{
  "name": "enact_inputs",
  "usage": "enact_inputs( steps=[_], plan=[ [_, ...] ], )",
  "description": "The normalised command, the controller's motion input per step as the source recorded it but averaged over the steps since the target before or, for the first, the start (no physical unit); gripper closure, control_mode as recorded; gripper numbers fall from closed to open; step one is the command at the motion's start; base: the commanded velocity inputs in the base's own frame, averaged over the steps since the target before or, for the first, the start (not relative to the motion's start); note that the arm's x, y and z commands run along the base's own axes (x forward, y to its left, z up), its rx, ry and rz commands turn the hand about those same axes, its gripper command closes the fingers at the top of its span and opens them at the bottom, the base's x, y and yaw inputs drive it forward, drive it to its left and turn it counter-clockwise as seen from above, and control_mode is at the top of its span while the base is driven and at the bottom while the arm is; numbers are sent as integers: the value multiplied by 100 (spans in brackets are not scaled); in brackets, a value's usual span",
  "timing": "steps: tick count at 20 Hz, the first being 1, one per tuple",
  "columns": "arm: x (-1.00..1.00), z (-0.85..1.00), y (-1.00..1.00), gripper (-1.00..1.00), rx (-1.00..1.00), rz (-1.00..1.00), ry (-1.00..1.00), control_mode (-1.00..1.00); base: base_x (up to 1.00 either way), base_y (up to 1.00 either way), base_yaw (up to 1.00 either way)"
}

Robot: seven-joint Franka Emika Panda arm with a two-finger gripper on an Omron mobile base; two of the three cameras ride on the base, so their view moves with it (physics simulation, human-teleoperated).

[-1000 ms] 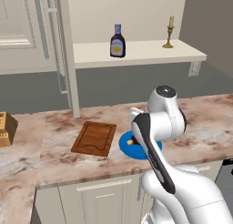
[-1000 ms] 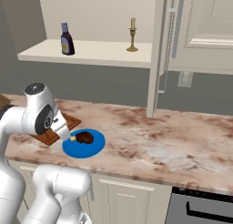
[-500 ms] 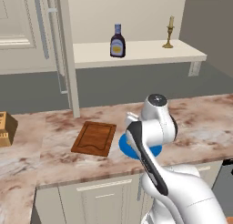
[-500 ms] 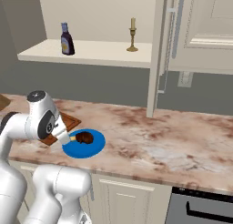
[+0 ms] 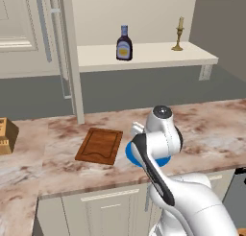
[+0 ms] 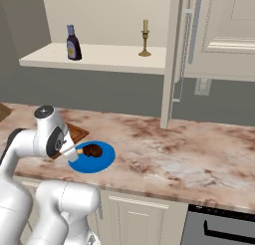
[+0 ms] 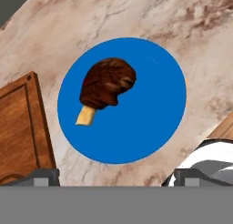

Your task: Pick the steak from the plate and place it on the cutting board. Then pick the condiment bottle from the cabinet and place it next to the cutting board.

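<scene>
The steak [image 7: 107, 86], a dark brown lump with a pale bone end, lies on the left half of the blue plate [image 7: 141, 127]. My gripper [image 7: 116, 177] hangs above the plate, open, its fingertips [image 7: 41, 176] wide apart with nothing between them. The cutting board [image 7: 18, 127] lies just beside the plate. In the right base view the steak [image 6: 92, 150] sits on the plate [image 6: 99, 164] beside my bent wrist, and the board [image 6: 75, 131] is partly hidden behind the arm. The condiment bottle [image 5: 124, 43] stands on the cabinet shelf [image 5: 149, 55].
A brass candlestick [image 5: 178, 34] stands at the shelf's right end. The cabinet door [image 5: 29, 33] with its grey bar handle [image 5: 44, 38] is at the left. A tan wooden block [image 5: 5, 136] sits at the counter's far left. Marble counter [image 6: 189, 154] stretches right of the plate.
The arm has folded lower, bringing the wrist and hand down closer over the plate. The gripper has stayed open; steak, plate, board and bottle have not moved.
</scene>
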Motion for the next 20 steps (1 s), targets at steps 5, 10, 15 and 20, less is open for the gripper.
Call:
enact_inputs(
  steps=[5,10,15,20],
  plan=[
    [29,-10,0,-100,4,-4,0,-100,0,0,0],
    [24,-15,0,-100,1,-5,0,-100,0,0,0],
    [21,-16,5,-100,0,-4,0,-100,0,0,0],
    [21,-16,8,-100,1,-4,4,-100,0,0,0]
  ],
)
